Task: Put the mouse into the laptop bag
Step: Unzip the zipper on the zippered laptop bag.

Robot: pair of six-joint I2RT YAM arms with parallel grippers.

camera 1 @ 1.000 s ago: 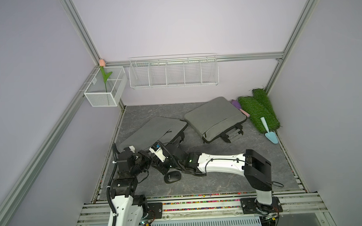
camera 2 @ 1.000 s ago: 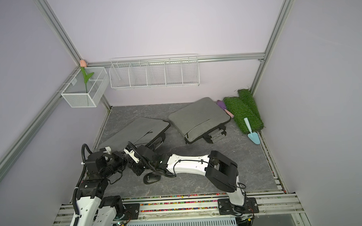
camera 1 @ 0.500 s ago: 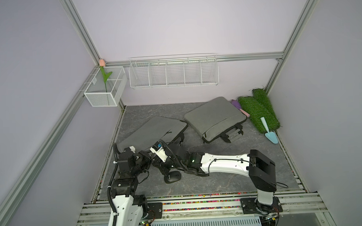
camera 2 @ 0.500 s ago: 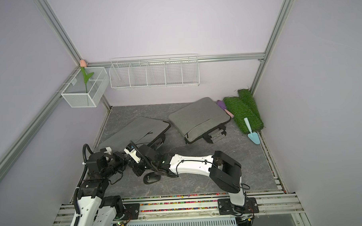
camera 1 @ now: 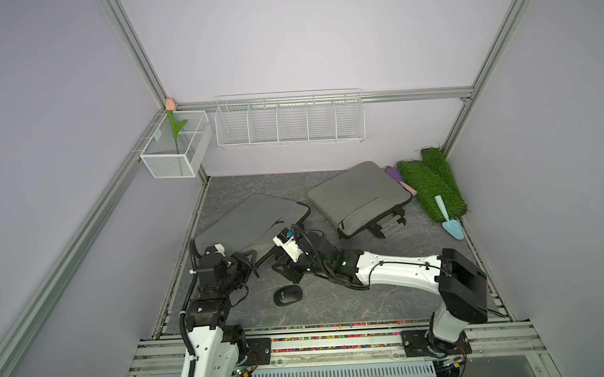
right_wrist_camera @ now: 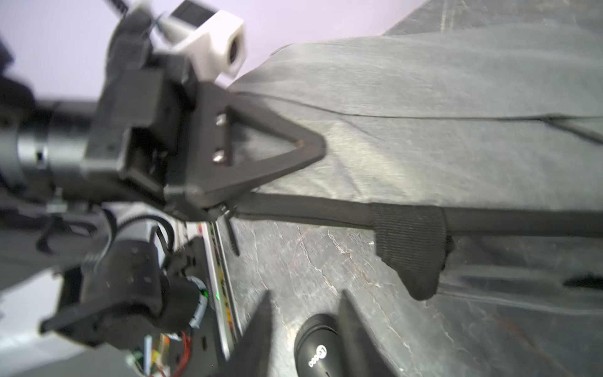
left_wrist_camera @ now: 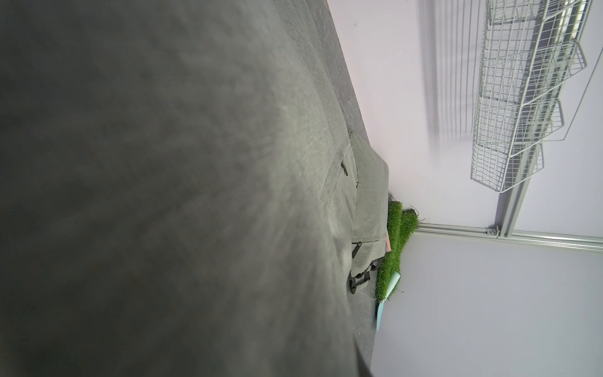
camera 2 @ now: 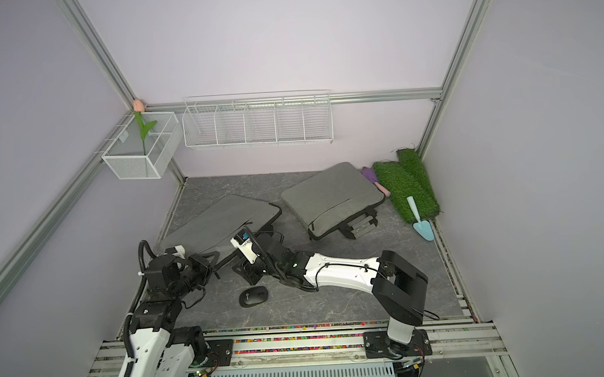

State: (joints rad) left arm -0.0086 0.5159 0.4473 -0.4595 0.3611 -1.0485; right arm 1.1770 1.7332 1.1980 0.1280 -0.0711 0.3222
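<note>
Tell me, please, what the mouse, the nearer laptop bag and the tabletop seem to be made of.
Mouse: probably matte black plastic, smooth with a faint sheen. Laptop bag: grey woven fabric, visible heathered weave; its strap is black ribbed webbing. Tabletop: grey stone-look, pale veins; stone or laminate, unclear.

The mouse [camera 1: 288, 295] lies on the table [camera 1: 367, 308] just before the laptop bag [camera 1: 250, 218].

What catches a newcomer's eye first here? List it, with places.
Both arms meet near the front of the table. The left gripper is shut on the edge of the near laptop bag, and the right gripper stands open right by the black mouse, which lies loose. A second bag and bright green turf sit at the back.
</note>
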